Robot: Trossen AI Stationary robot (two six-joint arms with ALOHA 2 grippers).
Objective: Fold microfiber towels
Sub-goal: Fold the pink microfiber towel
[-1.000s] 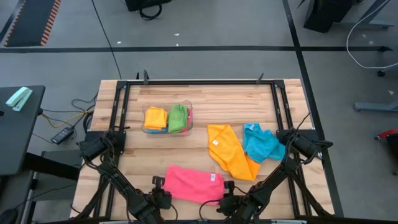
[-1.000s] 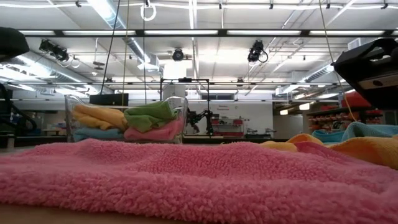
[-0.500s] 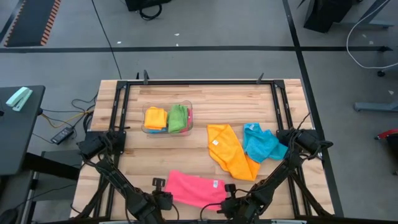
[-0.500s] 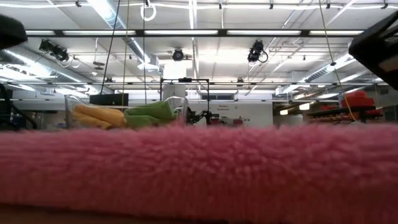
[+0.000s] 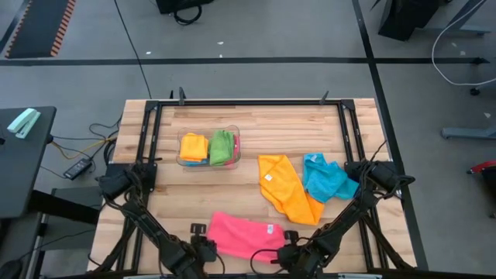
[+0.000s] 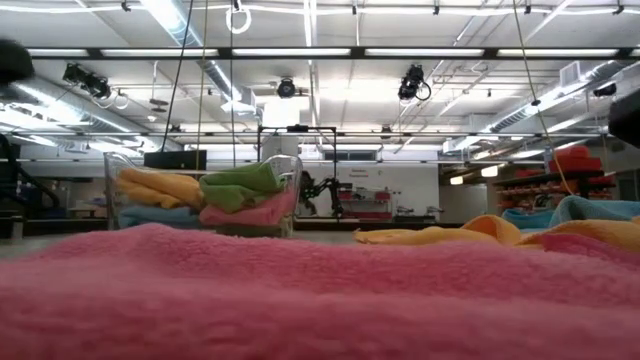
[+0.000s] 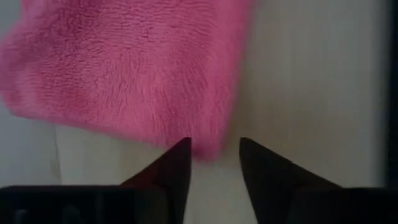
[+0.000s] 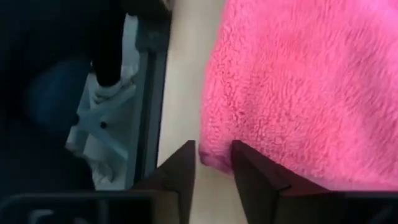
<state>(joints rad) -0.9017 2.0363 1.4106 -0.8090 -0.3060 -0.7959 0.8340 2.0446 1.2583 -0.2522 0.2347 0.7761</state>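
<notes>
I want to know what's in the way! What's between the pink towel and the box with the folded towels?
Nothing: in the high view only bare wooden table lies between the pink towel and the clear bin.

Folded pink towel [image 5: 241,235] near table front; orange [image 5: 288,188], blue [image 5: 325,177] crumpled.

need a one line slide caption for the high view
Both grippers, left and right, open at the pink towel's near corners on the table.
</notes>
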